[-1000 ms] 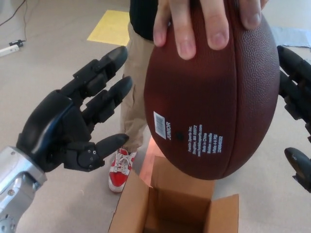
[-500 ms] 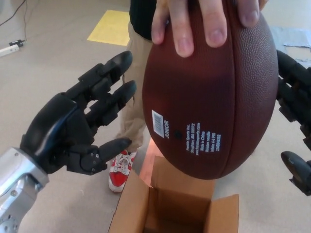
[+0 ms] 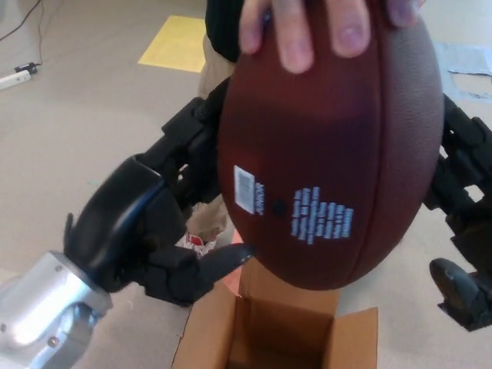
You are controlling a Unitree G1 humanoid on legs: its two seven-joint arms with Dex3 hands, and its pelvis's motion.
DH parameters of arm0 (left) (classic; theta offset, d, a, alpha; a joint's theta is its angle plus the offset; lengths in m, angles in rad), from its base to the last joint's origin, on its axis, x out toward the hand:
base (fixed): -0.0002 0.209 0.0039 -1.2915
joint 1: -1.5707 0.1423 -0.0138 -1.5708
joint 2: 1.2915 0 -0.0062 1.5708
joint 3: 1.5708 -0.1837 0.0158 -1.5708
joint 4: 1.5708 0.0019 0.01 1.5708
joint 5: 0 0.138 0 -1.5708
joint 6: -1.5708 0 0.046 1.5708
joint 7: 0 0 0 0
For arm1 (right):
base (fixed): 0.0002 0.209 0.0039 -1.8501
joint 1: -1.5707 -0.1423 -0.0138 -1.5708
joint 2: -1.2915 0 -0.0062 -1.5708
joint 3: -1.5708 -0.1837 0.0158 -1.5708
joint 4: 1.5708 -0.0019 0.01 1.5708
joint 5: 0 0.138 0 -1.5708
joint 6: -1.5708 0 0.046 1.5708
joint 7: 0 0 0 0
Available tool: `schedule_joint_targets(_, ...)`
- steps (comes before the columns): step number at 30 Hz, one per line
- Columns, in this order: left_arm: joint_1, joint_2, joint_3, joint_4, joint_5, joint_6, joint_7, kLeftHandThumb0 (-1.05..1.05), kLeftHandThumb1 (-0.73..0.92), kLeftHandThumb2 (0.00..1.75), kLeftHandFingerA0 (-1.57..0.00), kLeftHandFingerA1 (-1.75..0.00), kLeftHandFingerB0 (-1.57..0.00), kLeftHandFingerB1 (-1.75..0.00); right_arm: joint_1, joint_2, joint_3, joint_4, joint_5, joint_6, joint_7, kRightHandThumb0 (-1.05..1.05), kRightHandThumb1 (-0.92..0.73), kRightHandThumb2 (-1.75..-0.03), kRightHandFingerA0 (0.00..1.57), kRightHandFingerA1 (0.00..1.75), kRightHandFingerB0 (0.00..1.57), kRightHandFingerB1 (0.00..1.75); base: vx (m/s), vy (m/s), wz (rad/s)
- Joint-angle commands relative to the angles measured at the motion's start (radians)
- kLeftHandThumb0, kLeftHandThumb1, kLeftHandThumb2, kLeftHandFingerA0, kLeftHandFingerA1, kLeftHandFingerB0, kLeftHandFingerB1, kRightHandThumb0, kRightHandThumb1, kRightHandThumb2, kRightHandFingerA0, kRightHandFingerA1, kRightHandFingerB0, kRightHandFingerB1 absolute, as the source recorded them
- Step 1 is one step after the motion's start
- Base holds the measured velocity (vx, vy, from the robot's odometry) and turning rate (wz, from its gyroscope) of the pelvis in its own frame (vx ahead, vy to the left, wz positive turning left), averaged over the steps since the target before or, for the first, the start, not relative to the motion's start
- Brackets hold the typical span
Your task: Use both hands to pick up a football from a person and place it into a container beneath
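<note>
Above the box (image 3: 277,330), both spread hands, left hand (image 3: 154,223) and right hand (image 3: 461,223), flank the person-held football (image 3: 323,169).

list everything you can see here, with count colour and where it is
football: 1, brown with white print, centre, above the box
box: 1, brown cardboard, open, bottom centre
yellow sheet: 1, floor, top left
grey sheet: 1, floor, top right
cable: 1, black, far left
shoe: 1, red and white, mostly hidden
person's hand: 1, on top of the football
left hand: 1, black, against the football's left side
right hand: 1, black, at its right side
</note>
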Motion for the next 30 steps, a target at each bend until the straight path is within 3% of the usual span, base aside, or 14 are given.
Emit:
schedule_joint_targets(1, 0.034, -0.124, -0.140, -0.070, 0.107, 0.021, 0.168, -1.05, 0.79, 1.10, 0.00, -0.08, 0.00, -0.06, 0.006, 0.126, 0.111, -0.025, -0.181, -0.048, -0.136, -1.00, -0.69, -1.04, 0.00, 0.04, 0.00, 0.13, 0.00, 0.000, 0.00)
schedule_joint_targets(3, 0.043, -0.189, -0.197, -0.087, 0.146, 0.016, 0.233, -1.05, 0.87, 1.14, 0.00, -0.09, 0.00, -0.05, -0.002, 0.187, 0.159, -0.045, -0.267, -0.030, -0.214, -0.97, -0.67, -0.84, 0.00, 0.10, 0.00, 0.15, 0.00, 0.000, 0.00)
schedule_joint_targets(4, 0.040, -0.204, -0.213, -0.093, 0.164, 0.018, 0.253, -1.05, 0.92, 1.16, 0.00, -0.07, 0.00, -0.03, -0.009, 0.201, 0.172, -0.045, -0.291, -0.030, -0.231, -0.93, -0.72, -1.09, 0.00, 0.09, 0.00, 0.16, 0.00, 0.000, 0.00)
schedule_joint_targets(6, 0.034, -0.241, -0.268, -0.113, 0.239, 0.027, 0.315, -0.78, 0.92, 0.78, 0.00, 0.00, 0.00, 0.00, -0.019, 0.232, 0.210, -0.049, -0.339, -0.019, -0.261, -0.95, -0.76, -1.11, 0.00, 0.08, 0.00, 0.14, 0.00, 0.000, 0.00)
schedule_joint_targets(19, -0.027, -0.280, -0.374, -0.076, 0.441, 0.021, 0.414, -0.94, 0.92, 1.15, 0.00, -0.13, 0.00, -0.05, -0.081, 0.289, 0.351, -0.013, -0.574, 0.032, -0.360, -0.90, -0.82, -1.13, 0.00, 0.08, 0.00, 0.09, 0.00, 0.000, 0.00)
schedule_joint_targets(20, -0.027, -0.282, -0.369, -0.064, 0.435, 0.008, 0.410, -0.94, 0.92, 1.14, 0.00, -0.11, 0.00, -0.04, -0.086, 0.290, 0.351, -0.005, -0.574, 0.034, -0.365, -0.85, -0.92, -0.71, 0.00, 0.03, 0.00, 0.05, 0.00, 0.000, 0.00)
schedule_joint_targets(21, -0.028, -0.282, -0.369, -0.061, 0.434, 0.005, 0.410, -0.94, 0.92, 1.14, 0.00, -0.11, 0.00, -0.04, -0.087, 0.291, 0.351, -0.003, -0.575, 0.034, -0.367, -0.85, -0.92, -0.71, 0.00, 0.03, 0.00, 0.05, 0.00, 0.000, 0.00)
schedule_joint_targets(22, -0.028, -0.282, -0.367, -0.057, 0.434, 0.003, 0.410, -0.93, 0.92, 1.14, 0.00, -0.11, 0.00, -0.04, -0.090, 0.292, 0.352, 0.000, -0.577, 0.036, -0.370, -0.90, -0.82, -1.14, 0.00, 0.08, 0.00, 0.09, 0.00, 0.000, 0.00)
schedule_joint_targets(23, -0.030, -0.285, -0.362, -0.048, 0.427, 0.005, 0.410, -0.91, 0.92, 1.15, 0.00, -0.10, 0.00, -0.04, -0.094, 0.292, 0.353, 0.009, -0.583, 0.037, -0.377, -0.84, -0.92, -0.72, 0.00, 0.02, 0.00, 0.05, 0.00, 0.000, 0.00)
schedule_joint_targets(24, -0.032, -0.286, -0.358, -0.043, 0.422, 0.006, 0.409, -0.91, 0.92, 1.15, 0.00, -0.10, 0.00, -0.04, -0.097, 0.291, 0.352, 0.015, -0.585, 0.037, -0.381, -0.84, -0.92, -0.72, 0.00, 0.02, 0.00, 0.05, 0.00, 0.000, 0.00)
schedule_joint_targets(25, -0.037, -0.285, -0.353, -0.037, 0.418, 0.018, 0.408, -0.68, 0.92, 0.95, 0.00, 0.00, 0.00, 0.00, -0.104, 0.287, 0.350, 0.026, -0.590, 0.036, -0.384, -0.89, -0.83, -1.14, 0.00, 0.09, 0.00, 0.09, 0.00, 0.000, 0.00)
schedule_joint_targets(26, -0.040, -0.287, -0.344, -0.031, 0.411, 0.031, 0.408, -0.89, 0.92, 1.15, 0.00, -0.11, 0.00, -0.05, -0.111, 0.285, 0.350, 0.036, -0.593, 0.045, -0.387, -0.85, -0.76, -0.94, 0.00, 0.00, 0.00, 0.04, 0.00, 0.000, 0.00)
schedule_joint_targets(28, -0.042, -0.291, -0.337, -0.025, 0.400, 0.043, 0.407, -0.70, 0.92, 0.95, 0.00, 0.00, 0.00, 0.00, -0.120, 0.284, 0.352, 0.047, -0.591, 0.055, -0.393, -0.85, -0.76, -0.94, 0.00, 0.00, 0.00, 0.04, 0.00, 0.000, 0.00)
schedule_joint_targets(30, -0.043, -0.286, -0.334, -0.017, 0.406, 0.044, 0.406, -0.69, 0.92, 0.94, 0.00, 0.00, 0.00, 0.00, -0.124, 0.283, 0.352, 0.059, -0.585, 0.056, -0.398, -0.88, -0.83, -1.15, 0.00, 0.10, 0.00, 0.10, 0.00, 0.000, 0.00)
